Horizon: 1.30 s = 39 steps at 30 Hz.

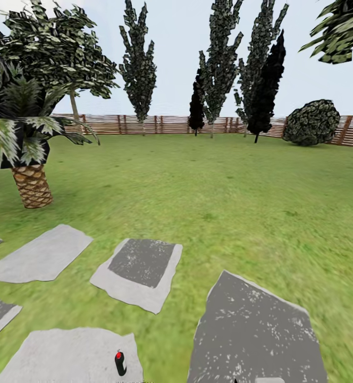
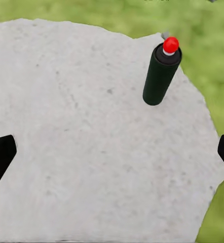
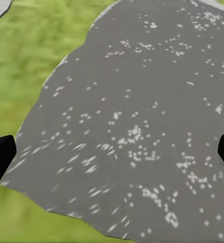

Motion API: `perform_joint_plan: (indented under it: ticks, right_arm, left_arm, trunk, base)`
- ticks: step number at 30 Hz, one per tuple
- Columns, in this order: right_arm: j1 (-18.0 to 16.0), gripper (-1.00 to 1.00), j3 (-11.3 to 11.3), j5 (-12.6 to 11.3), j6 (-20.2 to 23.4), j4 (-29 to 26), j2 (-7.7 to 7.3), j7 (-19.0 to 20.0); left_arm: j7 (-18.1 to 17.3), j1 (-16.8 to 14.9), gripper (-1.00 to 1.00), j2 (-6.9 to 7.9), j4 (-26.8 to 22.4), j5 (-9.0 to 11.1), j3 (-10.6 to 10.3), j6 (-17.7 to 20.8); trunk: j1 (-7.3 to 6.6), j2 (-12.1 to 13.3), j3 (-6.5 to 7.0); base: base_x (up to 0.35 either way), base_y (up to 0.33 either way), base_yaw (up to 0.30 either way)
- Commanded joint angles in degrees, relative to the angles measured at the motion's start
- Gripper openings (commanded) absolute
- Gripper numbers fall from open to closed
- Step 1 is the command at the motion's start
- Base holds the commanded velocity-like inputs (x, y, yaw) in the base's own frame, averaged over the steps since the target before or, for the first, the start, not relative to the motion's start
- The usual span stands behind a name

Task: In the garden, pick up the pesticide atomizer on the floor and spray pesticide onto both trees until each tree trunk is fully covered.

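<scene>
Atomizer [image 2: 161, 76] upright on pale slab [image 2: 91, 152] (edge close); left gripper [image 2: 112, 154] wide, right gripper [image 3: 112, 154] wide; bump may topple it

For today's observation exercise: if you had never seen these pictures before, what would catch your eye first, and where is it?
First, the small dark atomizer with its bright red cap, standing on a pale stone slab near the bottom of the head view, with the open left hand hanging above the slab. Next, the short palm at the lawn's left edge, and the row of tall dark conifers before the slatted wooden fence.
</scene>
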Motion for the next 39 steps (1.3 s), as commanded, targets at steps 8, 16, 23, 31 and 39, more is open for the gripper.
perform_joint_plan:
  ticks: [8,16,23,31,39]
  right_arm:
    - [-0.02,1.0,-0.16,-0.07,-0.15,-3.6,-0.09,-0.05]
    - [-1.08,1.0,-0.1,0.02,3.38,-24.31,-0.08,-5.26]
    - [-3.38,1.0,-0.01,-0.08,12.68,-32.43,-0.08,-8.28]
    - [-3.58,1.0,0.11,0.19,13.98,-33.38,-0.09,-8.38]
    - [-3.54,1.0,0.08,0.14,14.05,-33.72,-0.09,-8.47]
  left_arm:
    - [0.54,-0.66,1.0,-0.06,-5.34,-0.21,6.29,0.01]
    - [5.42,-8.55,1.0,-0.78,-12.25,-0.8,6.28,2.52]
    - [6.35,-12.06,1.0,-0.49,-12.79,-2.76,5.45,4.66]
    - [0.0,-11.84,1.0,0.33,-12.08,-9.02,4.57,5.01]
    - [-0.76,-11.78,1.0,0.37,-11.92,-8.94,4.59,5.18]
  trunk:
    - [-0.01,-0.02,-0.05]
    - [-0.01,-0.02,-0.05]
    - [-0.01,-0.02,-0.05]
    - [-0.01,-0.02,-0.15]
    - [1.52,-2.83,-1.7]
  base:
    - [0.001,-0.274,0.18]
    - [0.0,-0.144,0.009]
    - [0.0,-0.008,0.0]
    - [0.0,0.0,0.0]
    - [0.0,0.0,0.0]
